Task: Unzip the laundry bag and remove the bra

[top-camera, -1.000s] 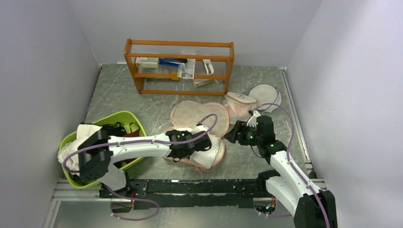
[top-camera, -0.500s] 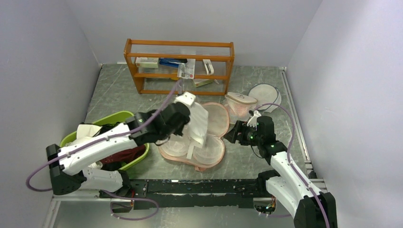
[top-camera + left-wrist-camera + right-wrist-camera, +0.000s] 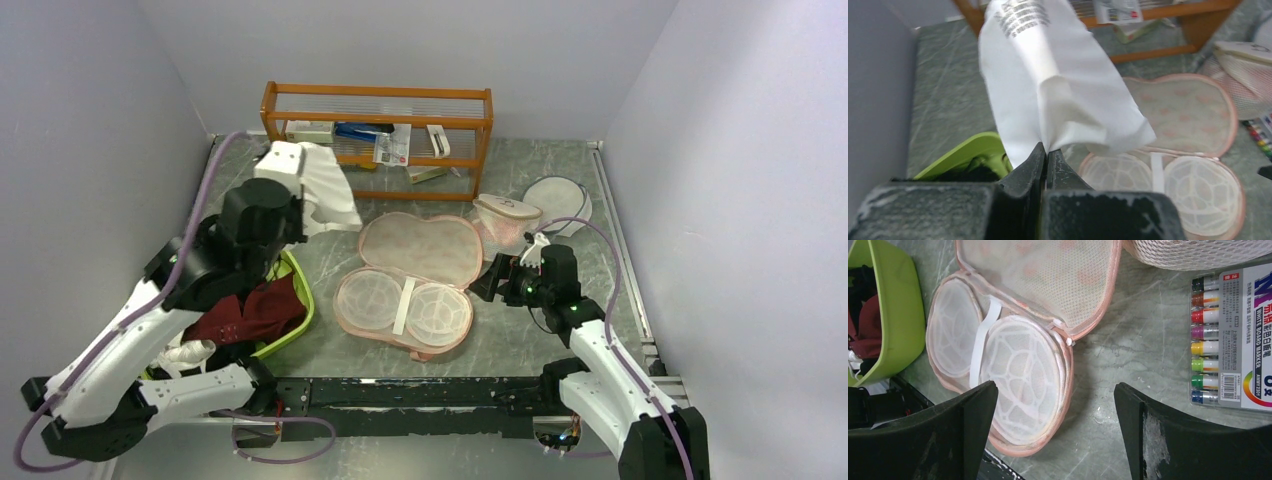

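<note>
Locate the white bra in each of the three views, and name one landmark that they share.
Top external: bra at upper left, held aloft.
Left wrist: bra fills the centre, pinched in the left claw.
Right wrist: not in it.
Shared landmark: the open laundry bag.

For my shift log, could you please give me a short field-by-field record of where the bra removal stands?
laundry bag: unzipped, lying open on the table, no bra inside
bra: out of the bag, hanging in the air at the table's left
left gripper: jaws shut on the bra's edge
right gripper: jaws open, holding nothing, by the bag's right side
green basket: left of the bag, dark red garment inside
status: bra lifted out, not yet set down
</note>
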Tool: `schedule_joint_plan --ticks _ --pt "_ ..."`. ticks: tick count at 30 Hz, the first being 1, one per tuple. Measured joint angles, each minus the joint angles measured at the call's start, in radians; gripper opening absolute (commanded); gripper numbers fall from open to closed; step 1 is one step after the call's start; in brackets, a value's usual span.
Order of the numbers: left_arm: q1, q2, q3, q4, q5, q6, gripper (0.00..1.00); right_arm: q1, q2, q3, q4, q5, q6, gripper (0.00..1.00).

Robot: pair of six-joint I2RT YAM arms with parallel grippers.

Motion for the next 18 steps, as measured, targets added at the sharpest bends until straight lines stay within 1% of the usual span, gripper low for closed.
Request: schedule_joint_plan --ticks 5,9,13,18 --pt "0.003 -0.11 -0.002 -0.118 -0.152 -0.089 0.07 0.0 0.01 0.0 0.0 -0.003 0.0 0.88" --pt "0.003 -0.212 -0.046 -0.226 -0.249 -0.19 0.07 0.0 0.021 0.0 0.003 -0.004 -0.001 0.88" --pt "0.004 -0.29 -0.097 -0.341 -0.301 -0.276 0.07 0.0 0.024 0.0 0.004 -0.009 -0.002 0.88" --pt "0.004 -0.322 -0.105 -0.434 -0.326 -0.361 0.07 0.0 0.024 0.0 0.006 -0.012 -0.002 0.88"
